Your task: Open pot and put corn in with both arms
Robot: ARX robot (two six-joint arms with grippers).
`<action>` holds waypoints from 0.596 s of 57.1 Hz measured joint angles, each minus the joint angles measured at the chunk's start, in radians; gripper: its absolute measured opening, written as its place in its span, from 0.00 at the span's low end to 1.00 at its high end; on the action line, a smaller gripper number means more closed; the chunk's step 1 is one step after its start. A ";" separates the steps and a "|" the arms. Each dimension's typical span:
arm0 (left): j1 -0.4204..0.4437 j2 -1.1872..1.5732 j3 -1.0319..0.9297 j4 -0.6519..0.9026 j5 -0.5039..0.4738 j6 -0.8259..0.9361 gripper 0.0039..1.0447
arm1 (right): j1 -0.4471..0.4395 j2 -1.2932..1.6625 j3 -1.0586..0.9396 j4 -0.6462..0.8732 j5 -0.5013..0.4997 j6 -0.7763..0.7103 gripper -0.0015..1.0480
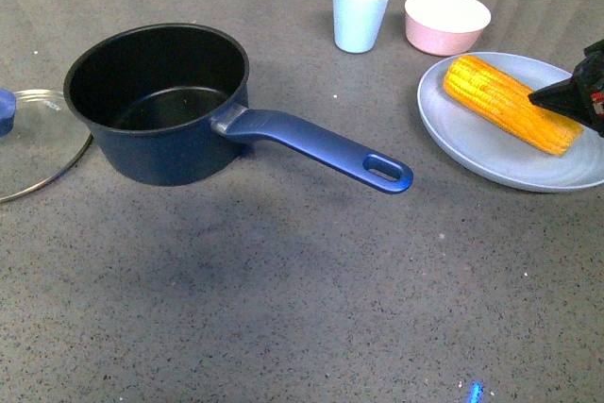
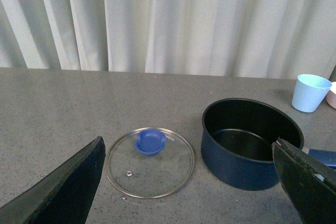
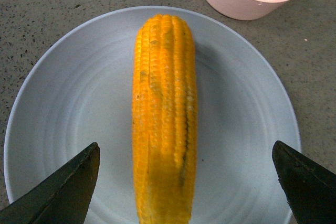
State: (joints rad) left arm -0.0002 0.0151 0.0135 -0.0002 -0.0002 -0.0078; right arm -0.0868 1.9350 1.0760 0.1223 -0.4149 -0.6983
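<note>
One corn [image 1: 510,103] on plate [image 1: 464,137]

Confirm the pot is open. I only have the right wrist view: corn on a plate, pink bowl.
Observer: Open. The glass lid lies flat on the table beside the pot.
Operator: Anything in the pot?
Observer: Nothing; its black inside is bare.
Operator: Left gripper?
Observer: The left gripper is open, holding nothing, with lid and pot in its view.
</note>
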 joint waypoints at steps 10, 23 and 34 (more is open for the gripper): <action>0.000 0.000 0.000 0.000 0.000 0.000 0.92 | 0.024 0.058 0.051 -0.029 -0.002 0.000 0.91; 0.000 0.000 0.000 0.000 0.000 0.000 0.92 | 0.042 0.124 0.111 -0.059 0.010 -0.009 0.91; 0.000 0.000 0.000 0.000 0.000 0.000 0.92 | 0.052 0.179 0.178 -0.080 0.010 -0.003 0.91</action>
State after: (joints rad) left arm -0.0002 0.0151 0.0135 -0.0002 -0.0002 -0.0078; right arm -0.0345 2.1143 1.2537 0.0418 -0.4046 -0.7010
